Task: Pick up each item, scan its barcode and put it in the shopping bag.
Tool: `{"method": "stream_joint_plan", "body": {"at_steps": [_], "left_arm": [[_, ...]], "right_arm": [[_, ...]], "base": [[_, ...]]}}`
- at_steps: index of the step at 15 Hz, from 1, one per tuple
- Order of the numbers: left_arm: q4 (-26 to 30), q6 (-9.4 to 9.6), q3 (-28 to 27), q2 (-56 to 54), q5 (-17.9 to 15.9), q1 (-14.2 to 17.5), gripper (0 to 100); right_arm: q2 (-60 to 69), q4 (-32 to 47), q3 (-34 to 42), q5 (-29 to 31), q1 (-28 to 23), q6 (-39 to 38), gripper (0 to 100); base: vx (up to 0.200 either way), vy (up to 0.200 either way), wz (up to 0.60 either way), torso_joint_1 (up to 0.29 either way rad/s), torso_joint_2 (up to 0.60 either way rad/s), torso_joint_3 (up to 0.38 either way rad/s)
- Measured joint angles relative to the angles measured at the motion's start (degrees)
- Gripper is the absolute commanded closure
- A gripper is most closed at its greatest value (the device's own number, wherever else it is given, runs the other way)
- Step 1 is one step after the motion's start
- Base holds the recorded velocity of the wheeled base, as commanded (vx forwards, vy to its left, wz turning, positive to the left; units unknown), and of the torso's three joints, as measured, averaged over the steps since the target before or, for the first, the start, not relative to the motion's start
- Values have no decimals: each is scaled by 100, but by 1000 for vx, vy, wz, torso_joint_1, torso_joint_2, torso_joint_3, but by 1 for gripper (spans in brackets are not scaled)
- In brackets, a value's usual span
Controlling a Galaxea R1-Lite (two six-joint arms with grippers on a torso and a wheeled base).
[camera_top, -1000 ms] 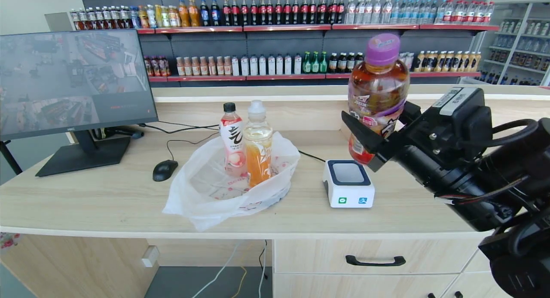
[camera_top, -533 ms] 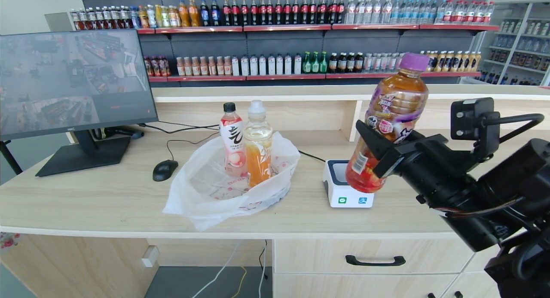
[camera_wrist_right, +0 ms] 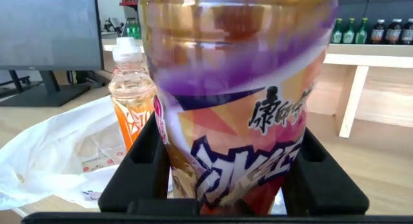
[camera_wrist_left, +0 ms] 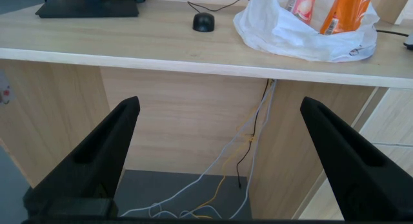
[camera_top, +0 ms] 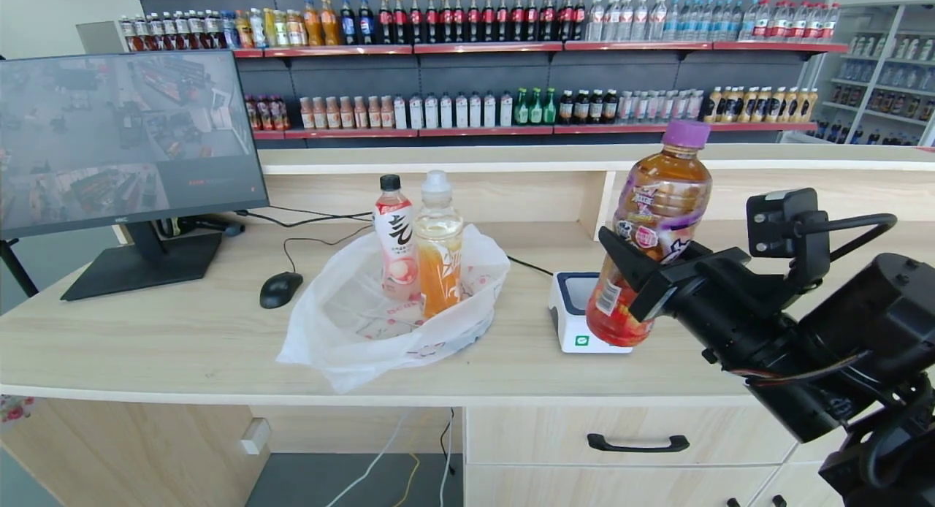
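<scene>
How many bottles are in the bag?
2. A black-capped pink bottle and a white-capped orange bottle stand side by side in the shopping bag. Its folds might hide more.

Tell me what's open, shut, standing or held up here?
purple-capped bottle: capped, tilted, held near the scanner.
right gripper: shut on the purple-capped bottle.
left gripper: open, empty.
shopping bag: open on the counter.
pink bottle: capped, upright in the shopping bag.
orange bottle: capped, upright in the shopping bag.
monitor: switched on.
drawer: shut.
</scene>
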State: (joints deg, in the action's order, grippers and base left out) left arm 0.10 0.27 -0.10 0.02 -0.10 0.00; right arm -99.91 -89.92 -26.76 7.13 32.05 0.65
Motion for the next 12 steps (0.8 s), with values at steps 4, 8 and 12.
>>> {"method": "stream_joint_plan", "body": {"at_steps": [4, 8, 12], "left_arm": [[0, 0, 0, 0, 0, 0, 0], [-2, 6, 0, 0, 0, 0, 0], [-2, 9, 0, 0, -1, 0, 0]], "right_arm": [[-83, -65, -105, -16, 17, 1, 100], [-113, -21, -105, 1, 9, 1, 100], [-100, -5, -116, 9, -9, 1, 100]], "base": [[0, 0, 0, 0, 0, 0], [0, 50, 0, -1, 2, 1], [0, 200, 0, 4, 4, 4]]}}
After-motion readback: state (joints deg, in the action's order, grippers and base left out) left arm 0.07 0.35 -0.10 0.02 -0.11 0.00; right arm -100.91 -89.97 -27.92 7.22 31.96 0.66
